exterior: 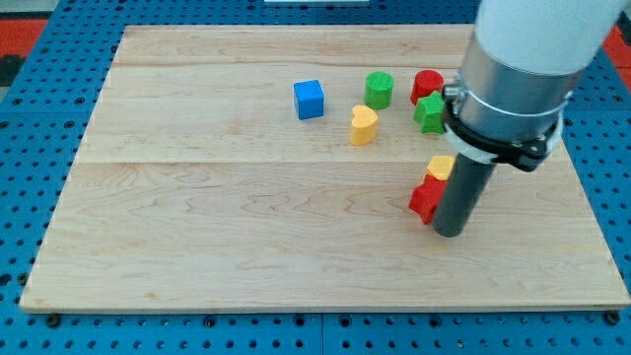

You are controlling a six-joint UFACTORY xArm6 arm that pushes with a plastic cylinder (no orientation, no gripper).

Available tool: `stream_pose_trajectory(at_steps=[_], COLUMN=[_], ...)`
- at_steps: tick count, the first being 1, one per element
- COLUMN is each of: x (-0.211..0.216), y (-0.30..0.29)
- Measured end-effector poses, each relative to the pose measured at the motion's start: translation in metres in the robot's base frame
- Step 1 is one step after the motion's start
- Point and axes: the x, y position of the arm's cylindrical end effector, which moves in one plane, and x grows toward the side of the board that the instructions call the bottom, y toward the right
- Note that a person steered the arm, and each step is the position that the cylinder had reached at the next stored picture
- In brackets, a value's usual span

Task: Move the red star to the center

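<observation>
Red star sits at the rod's left flank, ready for a leftward shove

Red star [426, 198] lies on the wooden board [197, 227] toward the view's right, a little below mid-height, and it appears to touch the left side of the dark rod. My tip [449, 233] rests on the board just to the right of the star and slightly below it. The rod carries nothing and has no jaws to open or close; it can only push with its side or end.

A yellow block [441, 166], shape unclear because the rod's collar hides part of it, sits just above the star and looks to be touching it. Further up are a green star [428, 112] and a red cylinder [426, 84], with a green cylinder [379, 89] to their left. A yellow heart [363, 125] and a blue cube [309, 100] lie nearer the board's middle, in its upper half.

The centre lies to the left of the star and slightly up. To push well, I judge the tip should stay directly behind the star, on the side away from the centre, so the force runs through its middle. An off-centre contact on a star's points will likely spin it and let it slip past. The yellow block above may get dragged along; a slow stroke with small corrections should shed it
</observation>
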Motion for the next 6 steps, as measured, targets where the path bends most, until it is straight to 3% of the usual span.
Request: stream_pose_trajectory(at_steps=[1,2,3,5,6], x=[0.013,-0.016,-0.03,-0.027,-0.072], y=[0.021,0.037,-0.018,-0.073,-0.105])
